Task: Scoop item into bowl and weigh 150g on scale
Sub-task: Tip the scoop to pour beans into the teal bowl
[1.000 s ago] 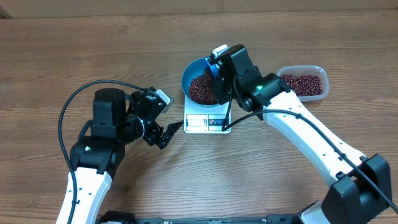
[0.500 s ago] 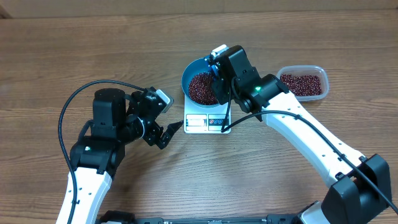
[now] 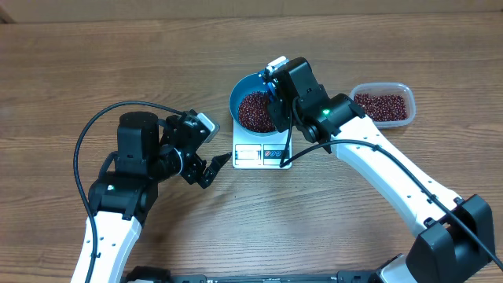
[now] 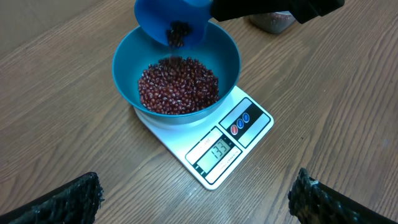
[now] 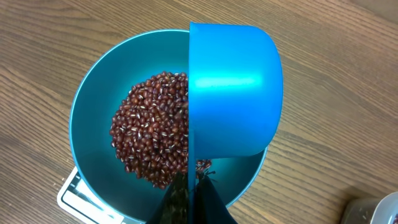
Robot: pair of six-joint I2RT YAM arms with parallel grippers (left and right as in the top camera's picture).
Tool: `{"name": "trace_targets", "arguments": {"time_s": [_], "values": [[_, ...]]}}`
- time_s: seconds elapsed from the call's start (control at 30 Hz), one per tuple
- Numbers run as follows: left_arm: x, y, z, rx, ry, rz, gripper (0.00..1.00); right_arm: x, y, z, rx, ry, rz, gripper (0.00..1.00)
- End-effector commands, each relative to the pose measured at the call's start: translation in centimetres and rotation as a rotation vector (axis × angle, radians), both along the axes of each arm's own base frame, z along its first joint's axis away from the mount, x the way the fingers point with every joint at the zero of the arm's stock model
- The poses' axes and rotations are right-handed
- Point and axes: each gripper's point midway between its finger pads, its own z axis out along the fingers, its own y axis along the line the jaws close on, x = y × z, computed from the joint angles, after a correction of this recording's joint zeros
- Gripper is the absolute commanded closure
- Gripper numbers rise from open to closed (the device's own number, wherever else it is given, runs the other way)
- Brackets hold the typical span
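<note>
On the brown wood-grain bench (image 3: 94, 63), the left gripper (image 3: 214, 167) is hanging released beside one flat white square scale (image 3: 259, 155) carrying one deep teal-blue bowl (image 3: 240, 90) of small dark red-brown beans (image 3: 253, 110), the right gripper (image 5: 189, 199) is clenching one blue plastic scoop (image 5: 233, 87) tilted over it, and one clear plastic tub (image 3: 380, 85) is sitting rightmost.

One bowl (image 3: 238, 93), one scale (image 3: 250, 155), one scoop (image 5: 233, 93), one tub (image 3: 409, 98), two arms (image 3: 118, 192) (image 3: 385, 169); beans (image 4: 178, 87) uncountably many.
</note>
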Motion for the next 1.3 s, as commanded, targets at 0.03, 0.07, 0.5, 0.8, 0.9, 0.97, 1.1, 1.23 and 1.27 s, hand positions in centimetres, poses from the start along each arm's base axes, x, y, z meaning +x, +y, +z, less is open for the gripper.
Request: {"name": "trace_targets", "arguments": {"time_s": [0.03, 0.07, 0.5, 0.8, 0.9, 0.97, 1.1, 1.23, 1.27], "values": [[0.0, 0.2, 0.0, 0.009, -0.012, -0.004, 0.0, 0.7, 0.5, 2.4, 0.01, -0.066, 0.023, 0.96], [0.0, 0.2, 0.0, 0.009, -0.012, -0.004, 0.01, 0.7, 0.5, 2.4, 0.005, -0.068, 0.03, 0.96], [0.0, 0.2, 0.0, 0.009, -0.012, -0.004, 0.0, 0.7, 0.7, 2.6, -0.08, -0.112, 0.149, 0.96], [0.0, 0.2, 0.0, 0.009, -0.012, -0.004, 0.0, 0.7, 0.7, 2.6, -0.153, -0.141, 0.24, 0.96], [0.0, 0.2, 0.0, 0.009, -0.012, -0.004, 0.01, 1.0, 0.5, 2.7, -0.164, -0.153, 0.235, 0.96], [0.0, 0.2, 0.0, 0.009, -0.012, -0.004, 0.0, 1.0, 0.6, 2.8, -0.162, -0.156, 0.235, 0.96], [0.0, 0.2, 0.0, 0.009, -0.012, -0.004, 0.0, 1.1, 0.4, 2.8, -0.174, -0.161, 0.23, 0.96], [0.0, 0.2, 0.0, 0.009, -0.012, -0.004, 0.0, 1.5, -0.5, 3.1, -0.211, -0.178, 0.192, 0.96], [0.0, 0.2, 0.0, 0.009, -0.012, -0.004, 0.01, 1.5, -0.5, 3.2, -0.207, -0.18, 0.184, 0.96]]}}
